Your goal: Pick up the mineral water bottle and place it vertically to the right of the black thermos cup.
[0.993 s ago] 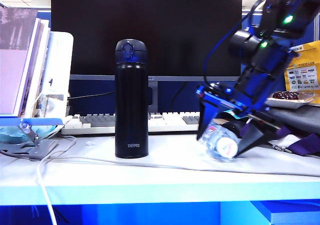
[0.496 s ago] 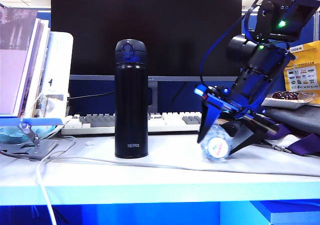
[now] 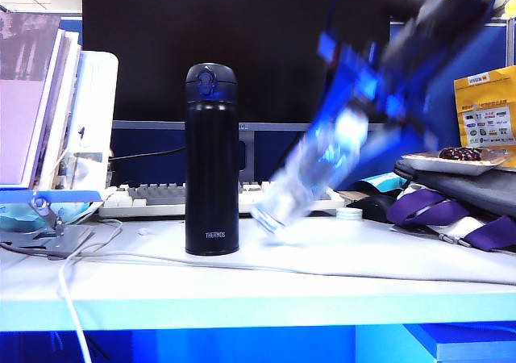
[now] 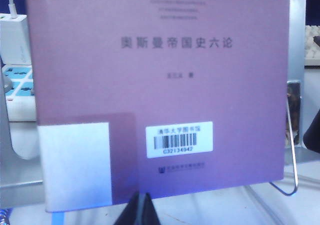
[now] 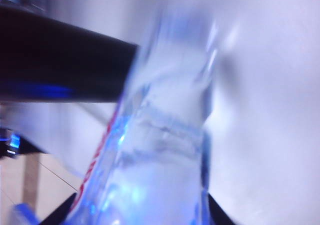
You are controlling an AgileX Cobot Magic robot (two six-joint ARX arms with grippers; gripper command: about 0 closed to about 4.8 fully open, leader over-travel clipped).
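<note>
The black thermos cup (image 3: 212,160) stands upright on the white table (image 3: 258,286), left of centre. To its right the mineral water bottle (image 3: 310,173), clear and blurred by motion, hangs tilted in the air, its lower end close to the table. My right gripper (image 3: 359,105) is shut on the bottle's upper part. In the right wrist view the bottle (image 5: 160,155) fills the space between the dark fingers (image 5: 222,216), with the thermos cup (image 5: 60,65) a dark band behind it. My left gripper (image 4: 141,205) is shut and empty, facing a purple book (image 4: 160,75).
A dark monitor (image 3: 234,48) and a white keyboard (image 3: 153,198) lie behind the thermos. Books and a metal stand (image 3: 48,177) fill the left side. Purple straps (image 3: 451,214), a plate of snacks (image 3: 455,160) and a white cable (image 3: 121,258) are on the right and front.
The right gripper closed on the bottle lying on the table, then lifted it up and to the left, tilting it toward the thermos cup. The left arm stayed still.
</note>
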